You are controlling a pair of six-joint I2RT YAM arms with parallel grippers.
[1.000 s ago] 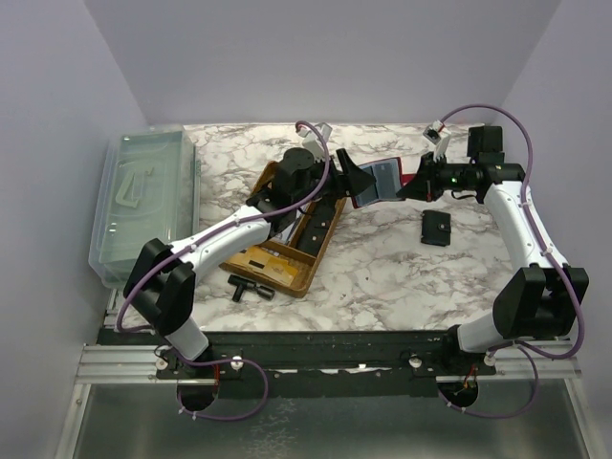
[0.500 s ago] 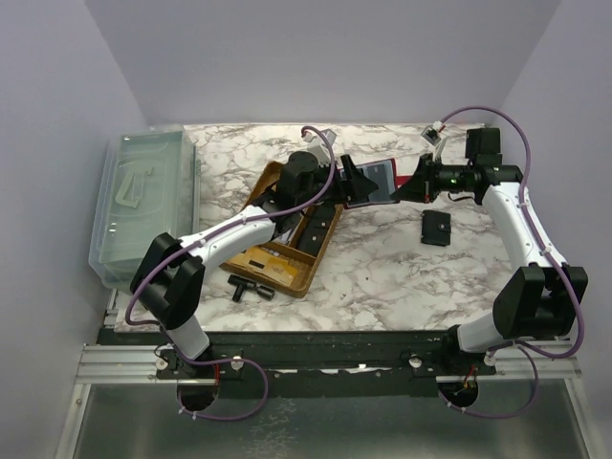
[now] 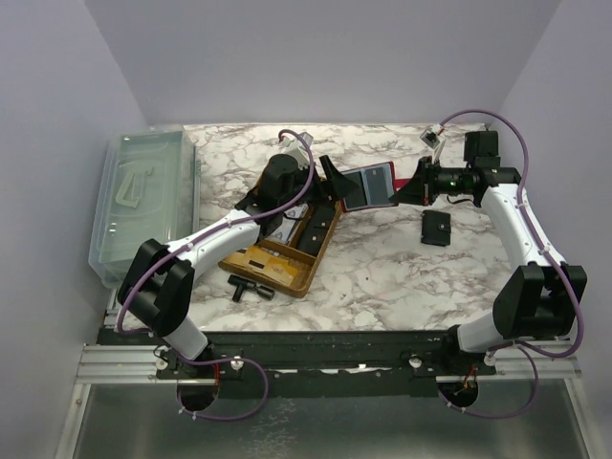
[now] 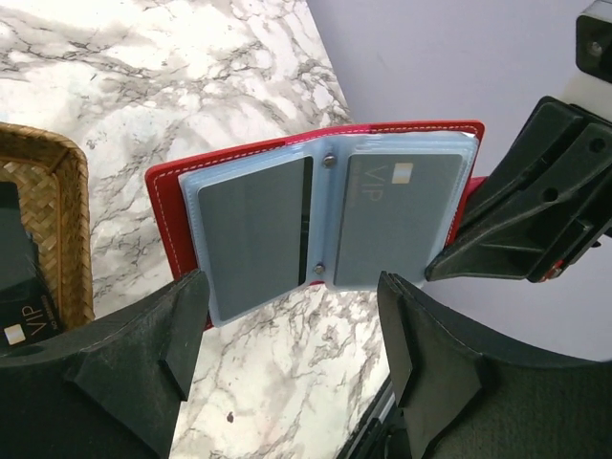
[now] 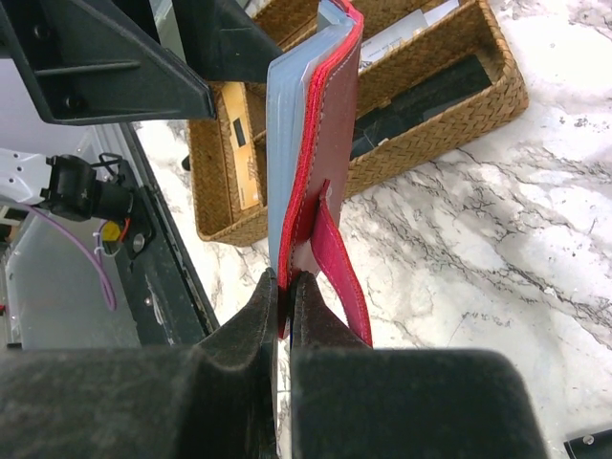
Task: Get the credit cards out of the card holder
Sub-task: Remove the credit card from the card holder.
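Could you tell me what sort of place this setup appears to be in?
Probably a robot lab test cell: plain walls box in a marble-patterned table, two arms are bolted to a metal rail, and a wicker tray sits as a prop.

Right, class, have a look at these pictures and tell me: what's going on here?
The right gripper is shut on one edge of a red card holder, holding it spread open above the marble table. The left gripper faces the open pages with its jaws wide apart, holding nothing. Two grey cards sit in the clear sleeves, so they are not out yet. A wicker basket beside the left arm has a black card marked VIP in it.
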